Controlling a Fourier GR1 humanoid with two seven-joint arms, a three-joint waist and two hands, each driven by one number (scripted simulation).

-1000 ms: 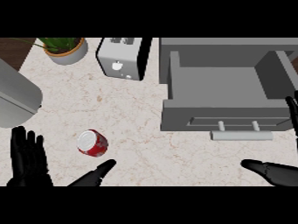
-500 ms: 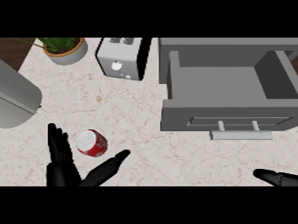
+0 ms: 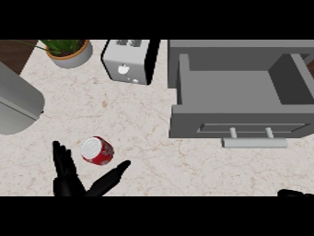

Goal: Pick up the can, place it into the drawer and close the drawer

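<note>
Marble counter (image 3: 152, 120) – toaster (image 3: 126, 62), potted plant (image 3: 69, 51) at back.

Counter (image 3: 139, 120): pale speckled stone, as you see it.
Can (image 3: 96, 150): red, near the front left.
Toaster (image 3: 128, 61): at the back.
Potted plant (image 3: 69, 50): back left corner.

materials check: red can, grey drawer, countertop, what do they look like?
Red can with silver top: likely painted metal, since the rim looks bright and shiny. Open grey drawer: matte grey, metal or laminate, can't tell; its bar handle looks pale and metallic. Speckled beige countertop: veined like polished stone or marble.
</note>
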